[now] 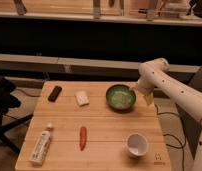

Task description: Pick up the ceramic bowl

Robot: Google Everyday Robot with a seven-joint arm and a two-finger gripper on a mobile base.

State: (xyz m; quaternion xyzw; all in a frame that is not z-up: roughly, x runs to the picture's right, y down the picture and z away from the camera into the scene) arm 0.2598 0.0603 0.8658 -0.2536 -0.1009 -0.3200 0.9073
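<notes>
The ceramic bowl is round, shallow and green with a dark rim. It sits on the wooden table near the far right edge. My gripper hangs from the white arm just right of the bowl's rim, close to it. I cannot tell whether it touches the bowl.
A white cup stands at the front right. A red chili-like item lies mid-table, a white bottle at the front left, a white block and a black object at the back left. A dark chair stands left of the table.
</notes>
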